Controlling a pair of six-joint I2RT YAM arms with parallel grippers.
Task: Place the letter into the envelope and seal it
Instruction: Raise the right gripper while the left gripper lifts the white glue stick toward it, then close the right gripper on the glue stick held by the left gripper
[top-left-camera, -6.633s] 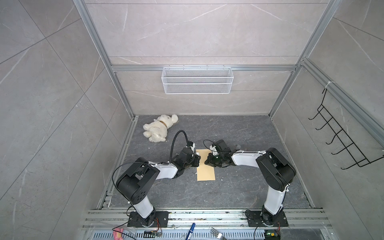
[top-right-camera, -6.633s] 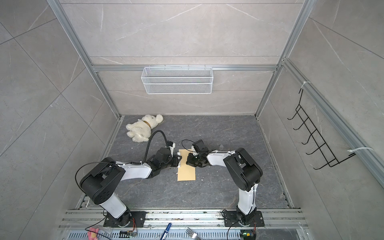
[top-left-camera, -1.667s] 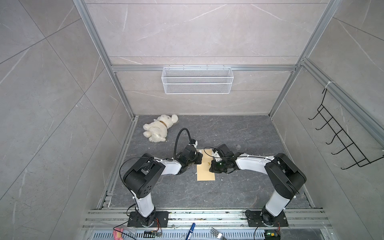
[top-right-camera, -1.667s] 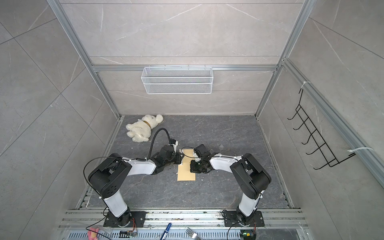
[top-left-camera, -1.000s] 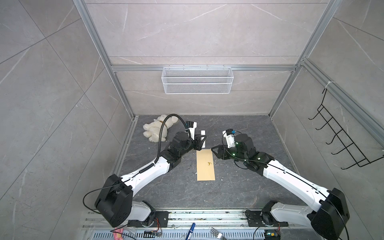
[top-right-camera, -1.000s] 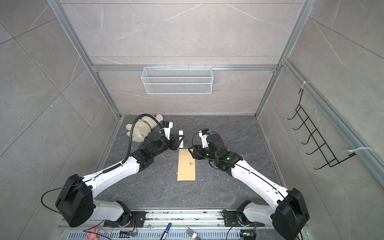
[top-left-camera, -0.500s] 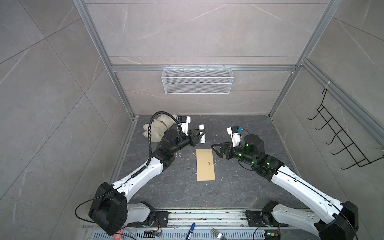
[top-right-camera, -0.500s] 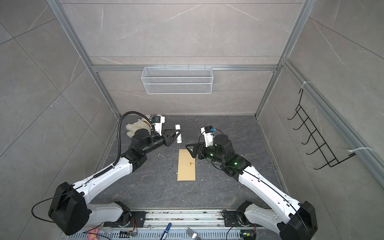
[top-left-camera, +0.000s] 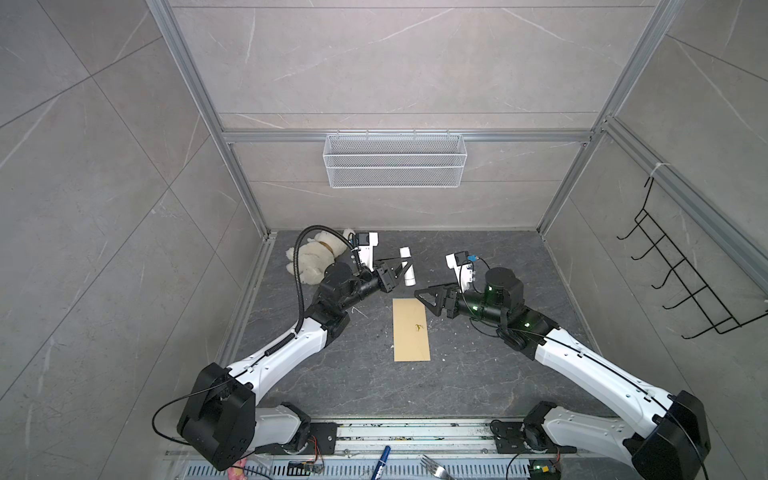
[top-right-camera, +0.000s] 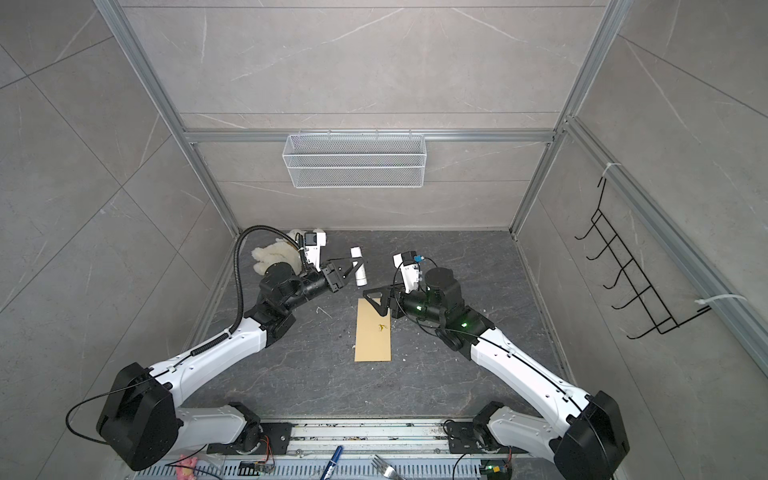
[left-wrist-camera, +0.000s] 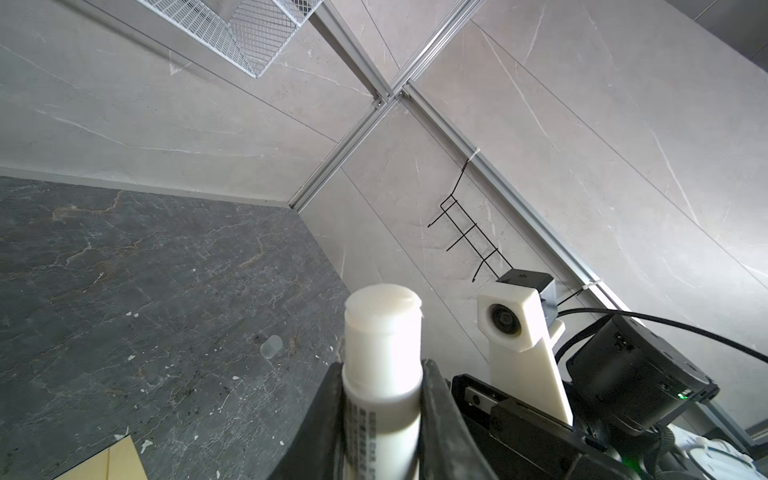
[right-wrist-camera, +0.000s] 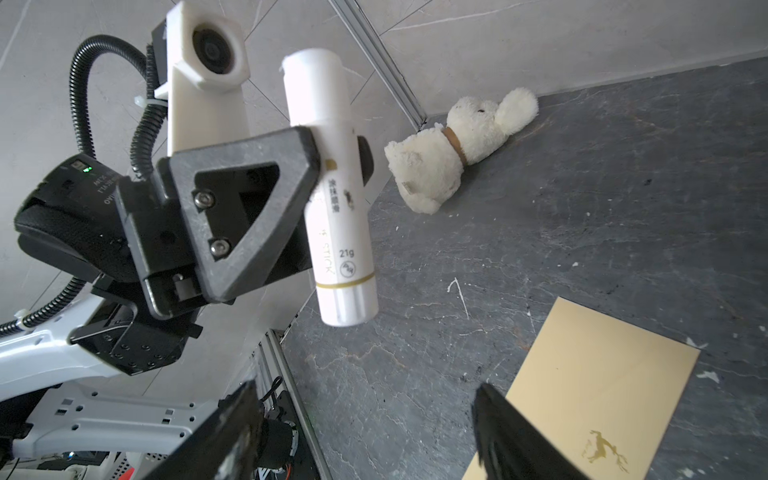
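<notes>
1. While the white cylindrical glue stick (right-wrist-camera: 332, 232) is clamped between the jaws of the left gripper (top-left-camera: 401, 267), left of centre in both top views, it hangs clear of the dark grey stone-patterned floor (top-left-camera: 478, 374).
2. Right gripper (top-left-camera: 424, 293): jaws apart and empty, raised over the upper right corner of the plain yellow-tan narrow paper envelope (top-left-camera: 411, 330) and turned toward the stick.
3. Envelope: flat at the centre of both top views, touched by neither gripper, with a small gold emblem on its face. No raised flap shows.
4. Letter: visible in no view and probably already inside. Whether the flap is glued cannot be told.
5. Step judged in hand: sealing. To do it well, lower the stick onto the upper short edge, and pin the envelope body with the free jaws so that the thin paper neither skids nor wrinkles. Stroke lightly across the full width, then press the flap down along its whole length.
6. A small translucent cap (left-wrist-camera: 271, 346) lies on the floor apart from the envelope. The cream plush toy (top-left-camera: 316, 257) at the upper left is well clear.
</notes>
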